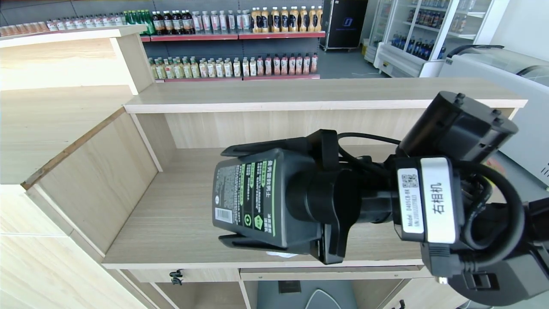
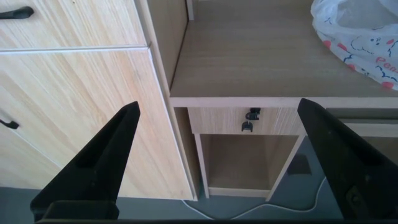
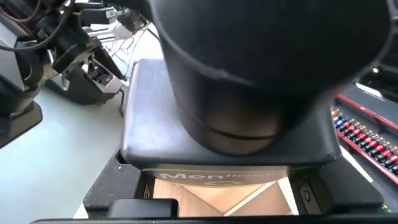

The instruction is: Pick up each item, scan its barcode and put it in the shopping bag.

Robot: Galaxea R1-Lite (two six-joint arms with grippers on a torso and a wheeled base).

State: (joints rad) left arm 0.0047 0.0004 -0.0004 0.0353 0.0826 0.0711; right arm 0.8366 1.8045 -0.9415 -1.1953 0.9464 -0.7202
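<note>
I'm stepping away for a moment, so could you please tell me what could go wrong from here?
1. The right gripper holds the bottle sideways in the air; a slip would likely drop it.
2. The barcode faces up, so the scan might miss unless the bottle is turned.
3. The shopping bag lies slumped, so the bottle could catch on it.

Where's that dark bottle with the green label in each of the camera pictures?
Head view: dark bottle at centre, sideways in the right gripper, above the counter.
Right wrist view: dark bottle close up, top end toward the camera.
Left wrist view: faces the counter's front edge and the shopping bag instead.
Shared landmark: the drawer key under the counter edge.
</note>
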